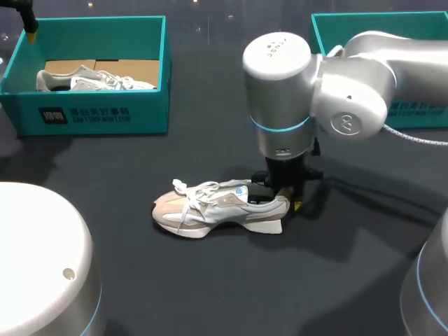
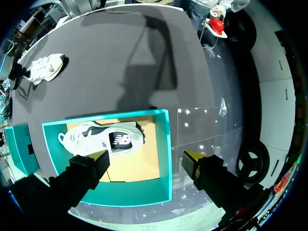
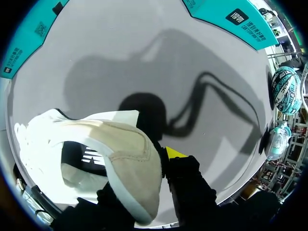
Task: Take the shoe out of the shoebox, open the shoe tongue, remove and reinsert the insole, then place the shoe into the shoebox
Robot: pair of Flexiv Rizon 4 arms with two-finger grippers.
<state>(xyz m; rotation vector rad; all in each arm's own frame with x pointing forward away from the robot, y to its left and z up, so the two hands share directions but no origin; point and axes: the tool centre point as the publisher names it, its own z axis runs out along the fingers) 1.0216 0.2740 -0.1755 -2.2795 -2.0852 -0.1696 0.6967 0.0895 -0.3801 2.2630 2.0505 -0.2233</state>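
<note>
A beige and white shoe lies on its sole in the middle of the dark table, toe towards my left. My right gripper comes straight down onto its heel. In the right wrist view the heel sits between the fingers, one yellow-tipped finger outside it and the other hidden inside, so the gripper is shut on it. My left gripper hangs wide open and empty high above the teal shoebox, which holds a second grey-white shoe. The same left gripper shows at the far left corner.
The teal shoebox with the second shoe stands at the back left. Another teal box stands at the back right, partly behind my right arm. My arm bases fill the near corners.
</note>
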